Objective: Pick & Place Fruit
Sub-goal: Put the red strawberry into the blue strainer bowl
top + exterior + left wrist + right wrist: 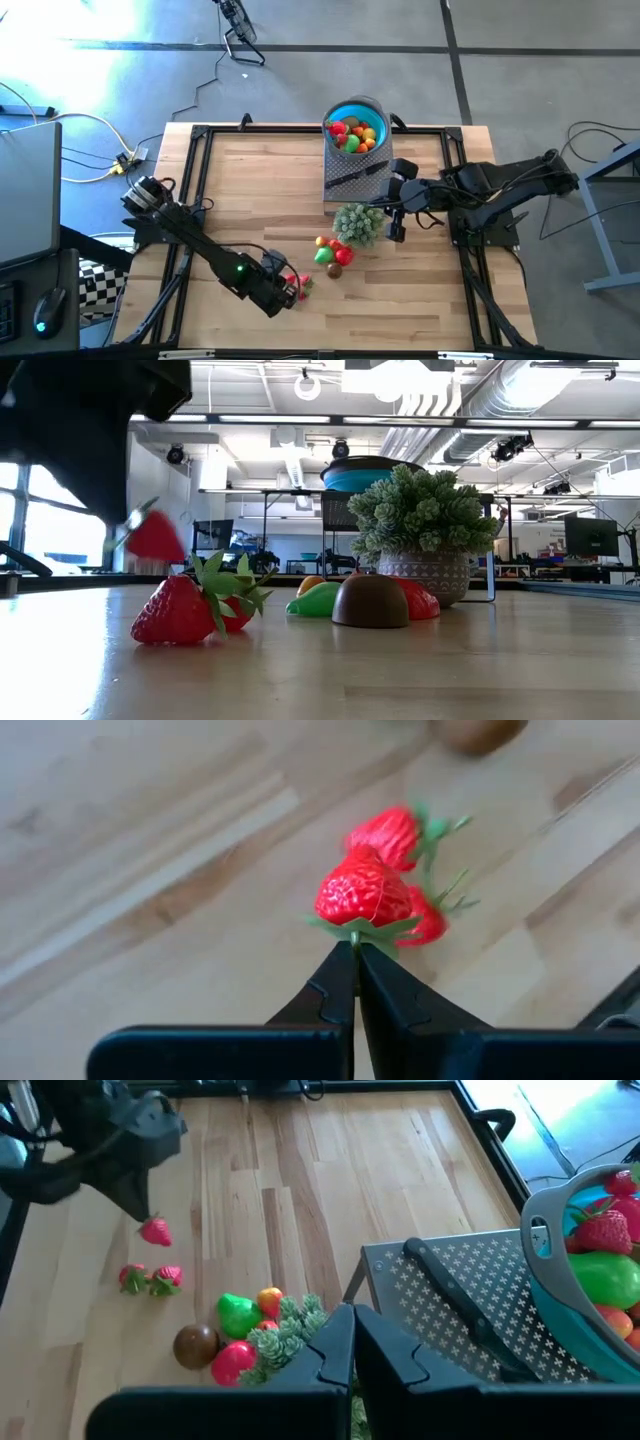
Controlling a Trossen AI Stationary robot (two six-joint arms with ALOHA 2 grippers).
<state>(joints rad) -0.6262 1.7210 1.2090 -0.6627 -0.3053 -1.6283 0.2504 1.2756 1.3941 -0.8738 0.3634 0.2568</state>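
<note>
over on the left of the high view, the left gripper (291,290) sits low near the table's front edge, its fingers pinched tight on the green leaf cap of a strawberry (361,892). that held strawberry hangs clear of the wood, cap against the fingertips and red tip pointing away from the gripper, so its long axis runs on from the fingers. just beneath and beyond it, two more strawberries (412,870) lie on their sides on the table (250,190), touching each other, leaf caps fanned out sideways.

toward the middle, a loose group of fruit (332,254) rests on the wood: a green piece, an orange one, two red ones and a brown round one, all close together. just behind them stands a pale green bushy plant (358,222) in a small pot.

further back, a perforated metal rack (450,1295) carries a black-handled knife (465,1312) lying flat, its handle slanting across the rack. at the rack's far end sits a blue bowl (356,126) heaped with red, green, orange and yellow fruit.

on the right, the right gripper (396,210) hangs beside the plant with its fingers pressed together, holding nothing.
</note>
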